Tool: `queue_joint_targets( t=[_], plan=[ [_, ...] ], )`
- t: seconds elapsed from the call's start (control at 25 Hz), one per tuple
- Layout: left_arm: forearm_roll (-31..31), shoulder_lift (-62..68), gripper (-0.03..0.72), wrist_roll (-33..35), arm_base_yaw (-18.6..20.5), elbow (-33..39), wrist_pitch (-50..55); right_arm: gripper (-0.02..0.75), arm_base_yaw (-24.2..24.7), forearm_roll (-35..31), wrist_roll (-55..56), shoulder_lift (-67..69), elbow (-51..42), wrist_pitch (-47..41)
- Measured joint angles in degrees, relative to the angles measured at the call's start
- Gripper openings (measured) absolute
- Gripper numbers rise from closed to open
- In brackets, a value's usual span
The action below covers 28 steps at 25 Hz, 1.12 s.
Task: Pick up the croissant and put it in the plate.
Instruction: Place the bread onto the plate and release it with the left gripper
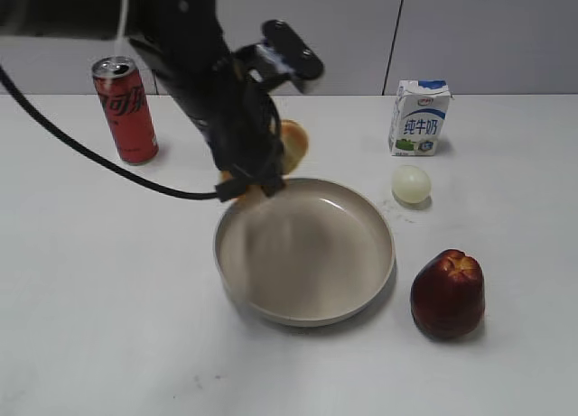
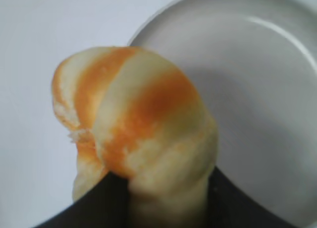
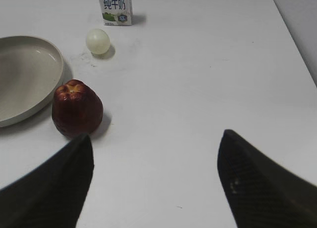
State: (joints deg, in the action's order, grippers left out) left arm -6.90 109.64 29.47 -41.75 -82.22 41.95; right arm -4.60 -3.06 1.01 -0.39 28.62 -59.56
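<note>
The croissant (image 2: 138, 124), golden-tan with orange and cream stripes, is held in my left gripper (image 2: 163, 188), which is shut on it. In the exterior view the croissant (image 1: 293, 145) shows behind the black left arm, above the far rim of the plate (image 1: 361, 294). The beige-grey plate (image 2: 257, 89) lies to the right below the croissant in the left wrist view. My right gripper (image 3: 156, 149) is open and empty over bare table, right of the plate (image 3: 44, 99). It is out of the exterior view.
A red cola can (image 1: 125, 109) stands at the back left. A milk carton (image 1: 420, 116) stands at the back right, a small pale ball (image 1: 410, 184) in front of it. A dark red apple (image 1: 447, 292) sits right of the plate.
</note>
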Motion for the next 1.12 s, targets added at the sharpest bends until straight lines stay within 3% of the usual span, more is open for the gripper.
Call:
queue_joint_targets(
  t=[0.12, 0.36, 0.4, 0.52, 0.64, 0.96, 1.12],
  plan=[
    [1.84, 3.47, 0.239, 0.0, -4.1, -0.11, -3.54, 0.588, 0.0, 0.0, 0.0, 0.0, 0.0, 0.0],
    [2.5, 9.97, 0.26, 0.0, -5.34, -0.11, -3.54, 0.588, 0.0, 0.0, 0.0, 0.0, 0.0, 0.0],
    [2.33, 10.39, 0.31, 0.0, -5.34, -0.11, -3.31, 0.588, 0.0, 0.0, 0.0, 0.0, 0.0, 0.0],
    [1.16, 10.51, 0.575, 0.0, -5.34, -0.54, -2.45, 0.588, 0.0, 0.0, 0.0, 0.0, 0.0, 0.0],
    [-0.27, 10.51, 0.659, 0.0, -5.34, -2.82, 0.72, 0.588, 0.0, 0.0, 0.0, 0.0, 0.0, 0.0],
    [-2.52, 10.51, 0.678, 0.0, -4.56, -15.4, 16.22, 0.588, 0.0, 0.0, 0.0, 0.0, 0.0, 0.0],
    [-0.95, 10.39, 0.669, -2.53, -1.24, -23.71, 25.69, 0.588, 0.0, 0.0, 0.0, 0.0, 0.0, 0.0]
  ],
)
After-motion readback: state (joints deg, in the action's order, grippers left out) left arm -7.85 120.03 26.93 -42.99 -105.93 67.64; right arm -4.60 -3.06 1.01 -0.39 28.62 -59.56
